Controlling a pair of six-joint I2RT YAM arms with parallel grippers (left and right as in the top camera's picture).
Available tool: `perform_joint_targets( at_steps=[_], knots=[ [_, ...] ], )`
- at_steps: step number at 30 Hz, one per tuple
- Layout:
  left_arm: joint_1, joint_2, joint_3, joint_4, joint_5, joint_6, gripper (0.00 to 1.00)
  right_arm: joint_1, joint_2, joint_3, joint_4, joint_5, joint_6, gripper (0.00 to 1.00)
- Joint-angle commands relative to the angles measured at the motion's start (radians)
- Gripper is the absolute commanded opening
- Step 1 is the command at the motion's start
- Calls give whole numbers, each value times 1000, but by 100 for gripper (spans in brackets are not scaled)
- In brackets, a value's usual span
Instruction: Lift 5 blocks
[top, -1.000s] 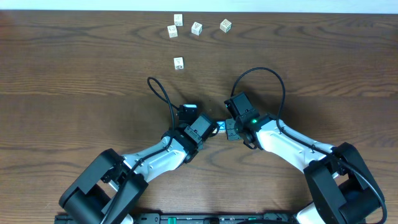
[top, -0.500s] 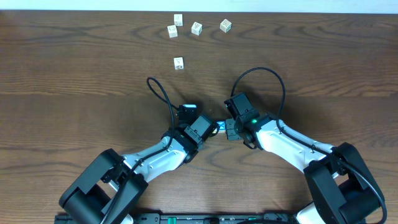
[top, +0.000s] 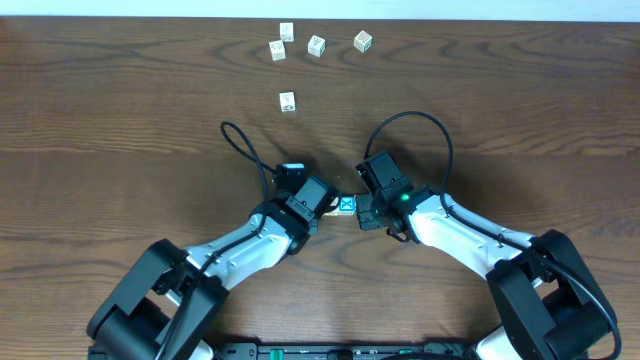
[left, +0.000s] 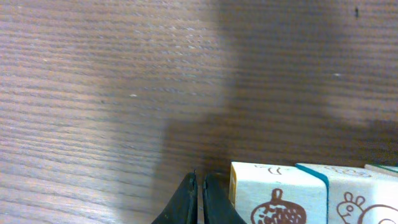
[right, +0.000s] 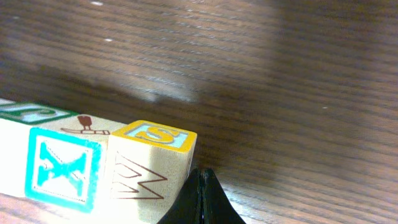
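Blocks (top: 347, 205), one row: likely light, stiff, slick. Squeeze end faces. Left claw (left: 200, 183) closed at row's 9 o'clock, right claw (right: 200, 180) closed at 3 o'clock.

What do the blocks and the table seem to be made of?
Blocks: probably wood, pale and matte, with faint grain on bare faces and printed colour pictures and letters. Table: dark brown wood or wood-look laminate; long grain lines show, with slight sheen. Which one, I cannot tell.
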Motion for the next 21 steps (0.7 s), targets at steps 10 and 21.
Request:
perform_joint_targets(
  at_steps=[10, 21],
  knots=[
    [13, -78, 26, 10, 60, 48, 7, 33, 10, 17, 11, -125, -14, 1],
    [8, -78, 26, 11, 95, 36, 7, 33, 10, 17, 12, -125, -14, 1]
  ],
)
